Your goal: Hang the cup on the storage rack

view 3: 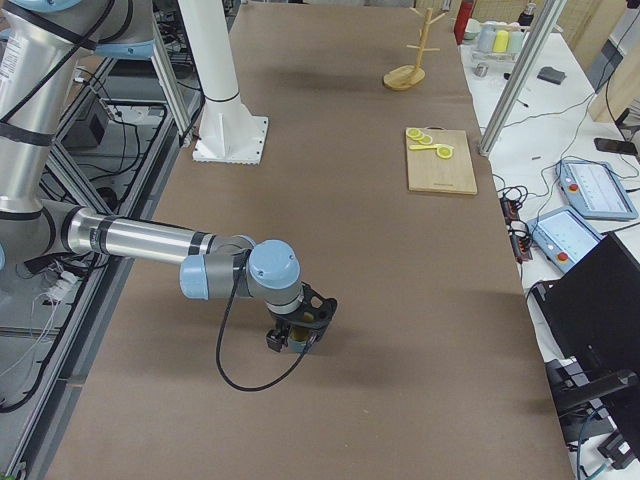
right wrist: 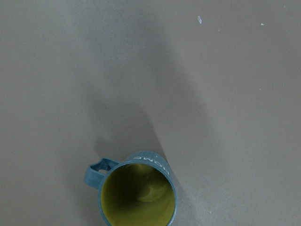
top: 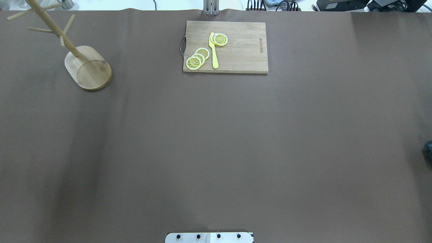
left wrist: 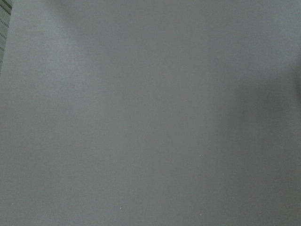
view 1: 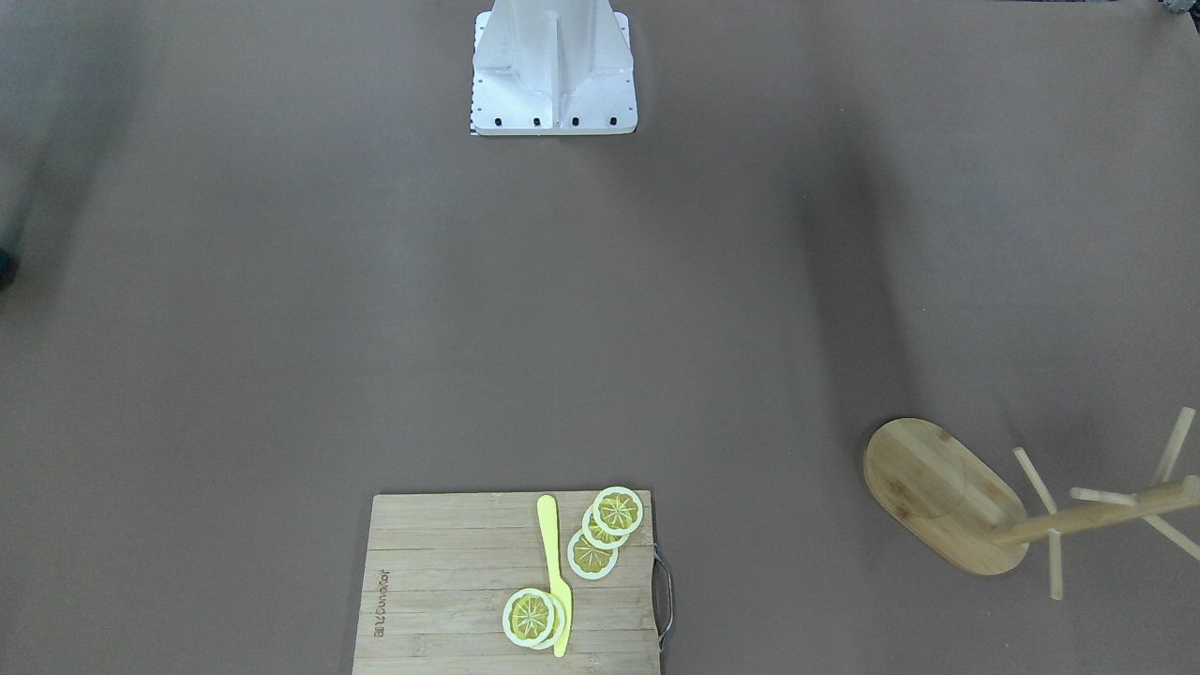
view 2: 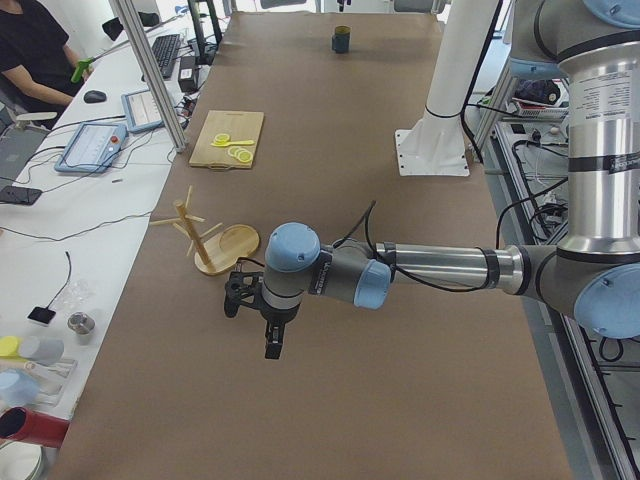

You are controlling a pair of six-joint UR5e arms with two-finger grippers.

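Note:
The cup is teal-blue with a yellow-green inside. It stands upright on the brown table at the bottom of the right wrist view, handle to the left, and it shows small at the far end in the exterior left view. My right gripper hangs just over it. No fingers show in the wrist view, so I cannot tell if it is open or shut. The storage rack stands at the far left, at the lower right in the front view. My left gripper hovers over bare table beside the rack; I cannot tell its state.
A bamboo cutting board with lemon slices and a yellow knife lies at the far middle of the table. A dark shape sits at the overhead view's right edge. The robot's base plate is at the near edge.

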